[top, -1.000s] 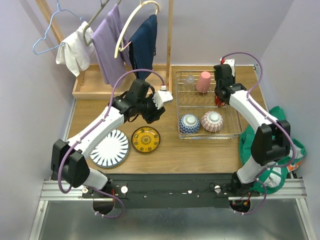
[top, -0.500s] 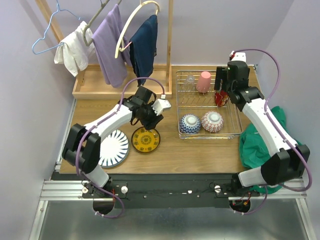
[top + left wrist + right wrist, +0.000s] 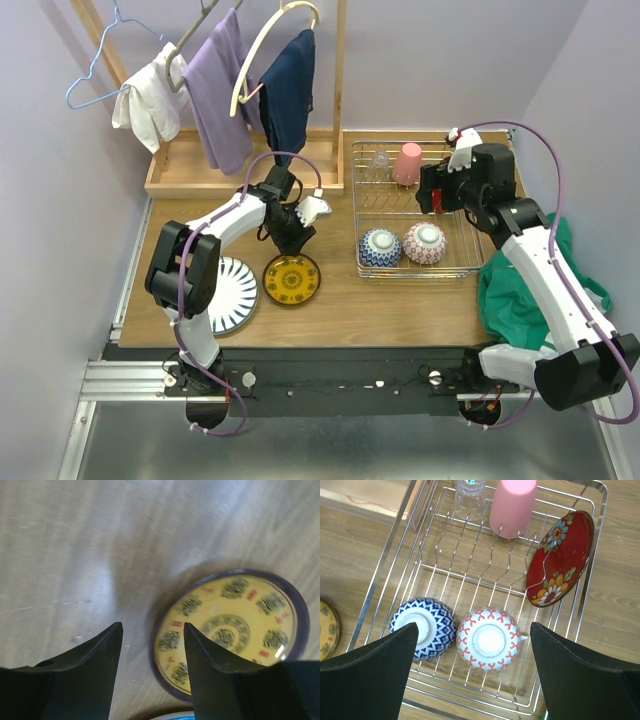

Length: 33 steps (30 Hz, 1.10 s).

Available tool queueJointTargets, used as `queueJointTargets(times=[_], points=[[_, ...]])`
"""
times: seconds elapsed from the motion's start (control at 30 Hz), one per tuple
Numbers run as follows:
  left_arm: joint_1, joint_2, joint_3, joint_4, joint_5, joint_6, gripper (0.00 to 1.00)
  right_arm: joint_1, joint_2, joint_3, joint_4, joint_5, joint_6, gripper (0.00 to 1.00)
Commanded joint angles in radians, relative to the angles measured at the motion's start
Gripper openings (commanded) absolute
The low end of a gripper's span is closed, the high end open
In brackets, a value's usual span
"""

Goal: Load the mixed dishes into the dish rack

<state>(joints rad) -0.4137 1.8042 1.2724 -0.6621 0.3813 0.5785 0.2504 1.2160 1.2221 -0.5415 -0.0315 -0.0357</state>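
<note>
- Comparing with a second earlier, you had pulled the right gripper [image 3: 474,630] up off the rack [image 3: 465,575]; its jaws were spread and empty.
- The red plate [image 3: 560,557] stood leaning on the rack's wires beside the pink cup [image 3: 512,505], and both bowls [image 3: 422,627] lay upside down inside, so that load looked finished.
- You had swung the left gripper [image 3: 152,627] down to the yellow plate [image 3: 230,630], jaws spread and holding nothing, at its rim.
- That plate and the striped plate [image 3: 222,295] were on the table, not yet racked.
</note>
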Motion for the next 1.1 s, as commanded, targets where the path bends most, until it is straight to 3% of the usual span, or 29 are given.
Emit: queueJointTargets(times=[0.0, 0.27, 0.37, 0.47, 0.63, 0.77, 0.93, 1.07], points=[[0.001, 0.035, 0.015, -0.164, 0.142, 0.147, 0.60, -0.025, -0.039, -0.026, -0.037, -0.064, -0.020, 1.00], [0.000, 0.092, -0.002, -0.160, 0.104, 0.158, 0.58, -0.071, -0.059, -0.058, -0.032, -0.119, 0.014, 1.00], [0.000, 0.115, 0.004, -0.137, 0.082, 0.164, 0.52, -0.076, -0.053, -0.052, -0.034, -0.139, 0.019, 0.99], [0.000, 0.144, 0.015, -0.134, 0.056, 0.159, 0.40, -0.080, -0.050, -0.052, -0.022, -0.149, 0.019, 0.99], [0.001, 0.133, 0.021, -0.154, 0.065, 0.190, 0.00, -0.086, -0.053, -0.059, -0.023, -0.176, -0.001, 0.97], [0.001, 0.101, 0.102, -0.292, 0.114, 0.257, 0.00, -0.086, -0.044, -0.039, -0.035, -0.221, -0.017, 0.95], [0.001, -0.035, 0.156, -0.433, 0.183, 0.299, 0.00, -0.085, 0.000, 0.016, -0.054, -0.490, -0.073, 0.86], [0.000, -0.179, 0.189, -0.475, 0.231, 0.302, 0.00, -0.082, 0.022, -0.010, 0.035, -0.683, -0.092, 0.85]])
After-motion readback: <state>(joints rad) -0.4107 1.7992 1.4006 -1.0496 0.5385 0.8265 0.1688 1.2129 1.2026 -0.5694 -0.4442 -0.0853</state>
